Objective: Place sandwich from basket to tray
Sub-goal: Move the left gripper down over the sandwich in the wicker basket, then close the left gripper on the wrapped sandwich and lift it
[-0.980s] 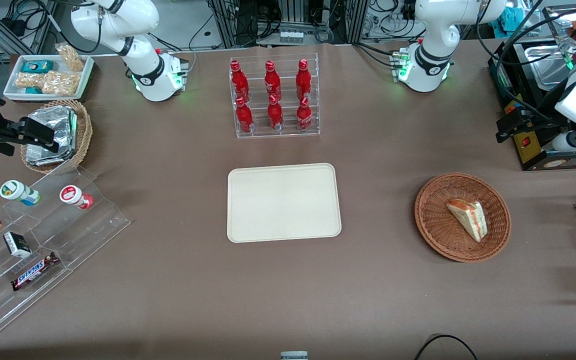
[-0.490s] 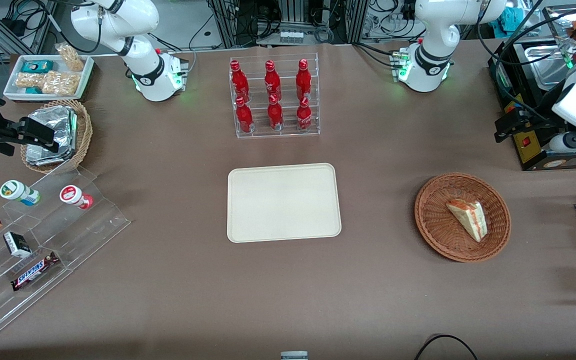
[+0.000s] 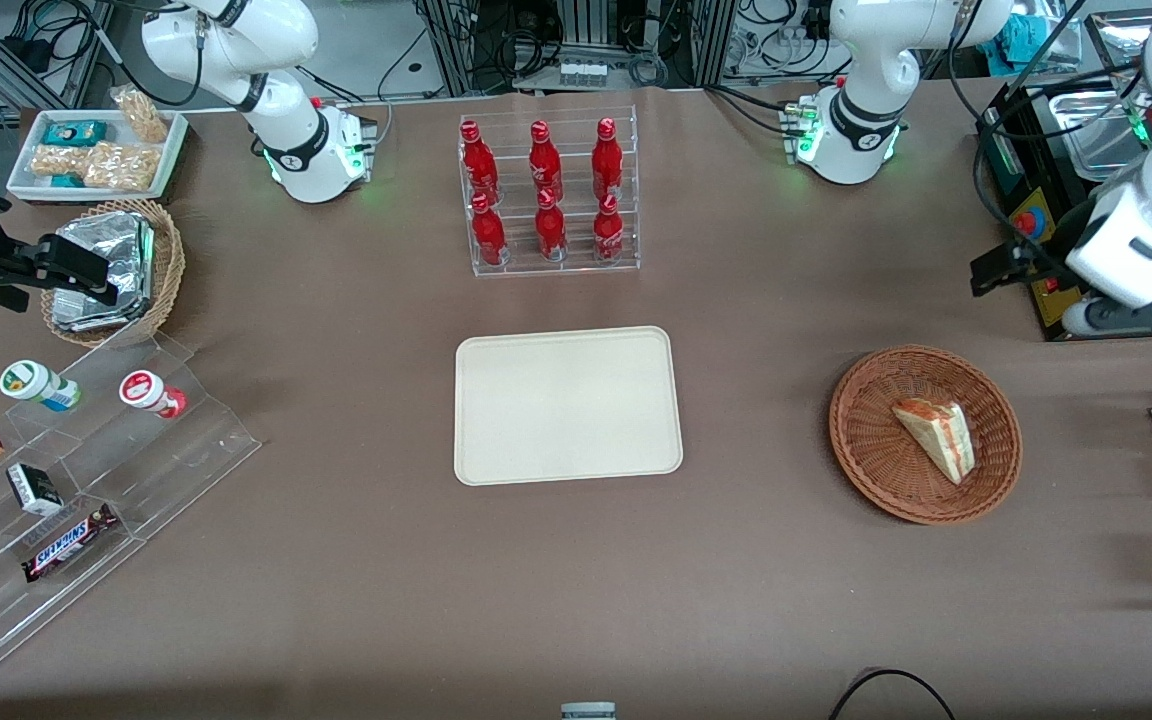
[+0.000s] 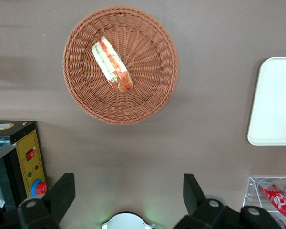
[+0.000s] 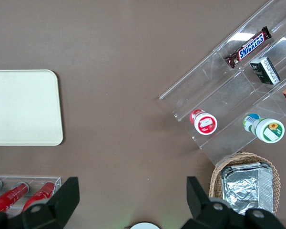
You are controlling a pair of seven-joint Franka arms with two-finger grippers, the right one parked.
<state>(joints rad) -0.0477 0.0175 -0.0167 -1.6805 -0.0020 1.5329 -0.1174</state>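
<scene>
the sandwich [image 3: 936, 438] lay on its side in the basket [image 3: 861, 445], toward the working arm's end of the surface [image 3: 766, 560], well apart from the bare tray [image 3: 566, 405]. the pincer [image 4: 127, 191] hung high above the surface, farther from the front camera than the basket, its fingers [image 4: 62, 191] spread wide with nothing between them. from where i stood the wrap looked slick, though i couldn't be sure. i reckoned the wedge could twist or squirt out if gripped across its sloping edge, or the fingertips might catch the wicker rim coming down.
</scene>
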